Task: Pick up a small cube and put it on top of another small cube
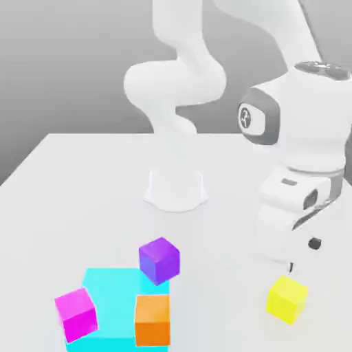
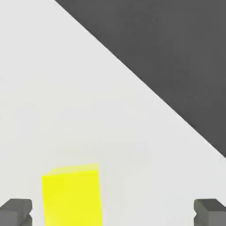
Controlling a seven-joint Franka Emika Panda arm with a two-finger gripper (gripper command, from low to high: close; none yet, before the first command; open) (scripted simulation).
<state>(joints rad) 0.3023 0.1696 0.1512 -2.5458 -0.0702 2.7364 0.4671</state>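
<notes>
The small yellow cube (image 1: 287, 298) rests on the white table at the exterior view's right, near the front edge. My gripper (image 1: 294, 265) hangs just above and behind it, not touching it. In the hand view the yellow cube (image 2: 73, 195) sits between my two dark fingertips (image 2: 16, 212), closer to one of them, and the gripper (image 2: 112, 212) stands open with a wide gap. A purple cube (image 1: 159, 260), a magenta cube (image 1: 76, 313) and an orange cube (image 1: 152, 320) are grouped at the exterior view's left.
A large flat cyan block (image 1: 110, 289) lies under and among the three cubes at the front left. The arm's white base (image 1: 175, 187) stands mid-table. The table's edge (image 2: 145, 84) runs close by, with dark floor beyond.
</notes>
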